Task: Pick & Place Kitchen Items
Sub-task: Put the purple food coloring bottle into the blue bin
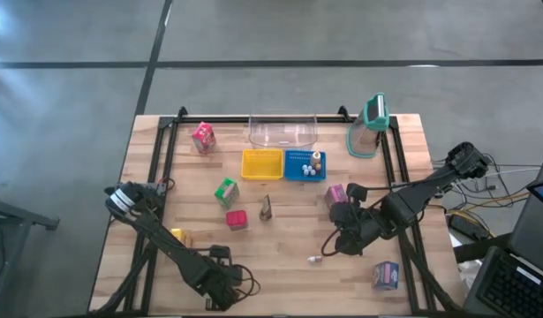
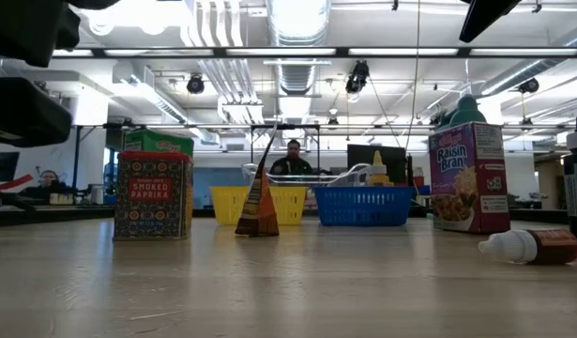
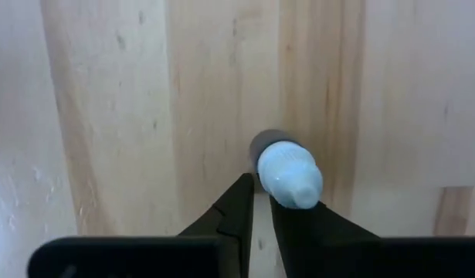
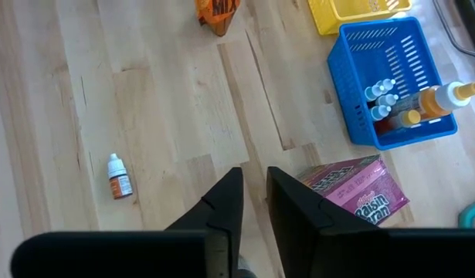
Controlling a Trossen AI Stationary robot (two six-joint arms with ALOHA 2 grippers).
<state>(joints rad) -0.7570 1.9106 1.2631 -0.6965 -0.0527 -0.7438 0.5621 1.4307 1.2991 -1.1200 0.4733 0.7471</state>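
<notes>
Overhead straight down, low level across table (image 2: 269, 282), wrists close above, perhaps sharing blue basket (image 4: 391, 69).

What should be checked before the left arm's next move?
1. Left gripper shut: ok.
2. Bottle actually gripped: cannot tell; its white cap sits right at the fingertips.
3. Right gripper away from the left arm: ok, it is across the table.
4. Blue basket has room: ok, one end is bare.
5. Second bottle lying free on the table: ok.
</notes>
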